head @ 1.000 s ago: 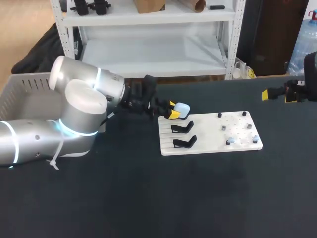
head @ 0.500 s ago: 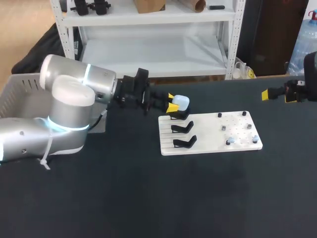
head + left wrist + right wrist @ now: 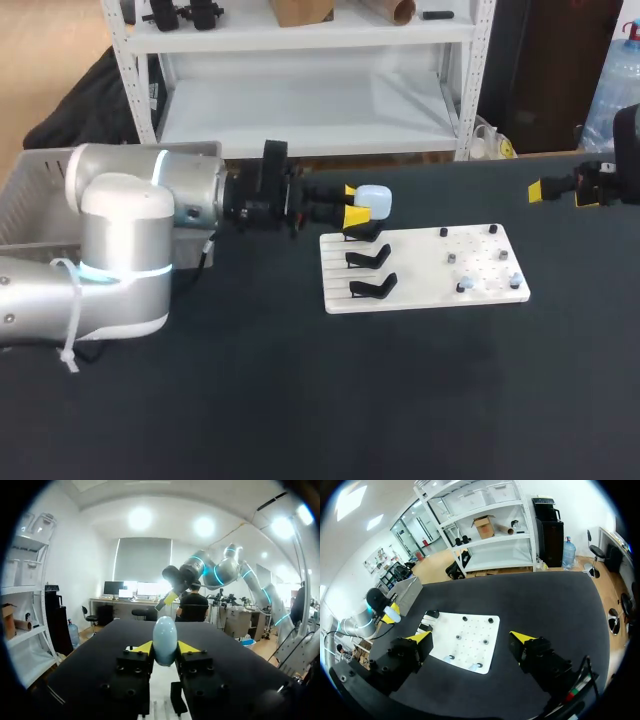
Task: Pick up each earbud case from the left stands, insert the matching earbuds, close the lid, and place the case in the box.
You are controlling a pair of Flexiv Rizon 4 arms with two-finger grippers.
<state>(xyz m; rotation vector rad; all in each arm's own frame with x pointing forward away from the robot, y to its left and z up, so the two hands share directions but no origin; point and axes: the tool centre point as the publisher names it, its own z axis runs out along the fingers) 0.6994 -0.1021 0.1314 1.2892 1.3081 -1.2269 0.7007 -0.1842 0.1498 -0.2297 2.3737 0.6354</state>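
The earbud case (image 3: 371, 200) is a pale blue, smooth, rounded pebble with a soft sheen (egg-like when seen end-on from the left wrist (image 3: 164, 640)). It is clamped between the two yellow tips of the left gripper (image 3: 352, 213), one finger pressing on each flank. It is held in the air off the 10 o'clock corner of the white board (image 3: 420, 262), just over the farthest of the three stands (image 3: 368, 258).

The stands are black, thin and hooked, set in a column along the board's 9 o'clock edge. The two nearer ones are bare. The board is flat, matte and rectangular with rounded corners. It is grooved under the stands and dotted with small dark pegs (image 3: 444, 233) towards 3 o'clock. Small pale earbuds (image 3: 465, 287) sit near its 5 o'clock corner.

The table (image 3: 400, 400) is a dull black, cloth-like sheet, open from the board down to 6 o'clock. The box (image 3: 30, 195), a grey plastic crate with perforated walls, stands at the table's 9 o'clock edge behind the left arm.

The right gripper (image 3: 560, 193) hangs at the 3 o'clock edge, well apart from the board. Its fingers are spread wide on nothing, as the right wrist view shows (image 3: 472, 637).
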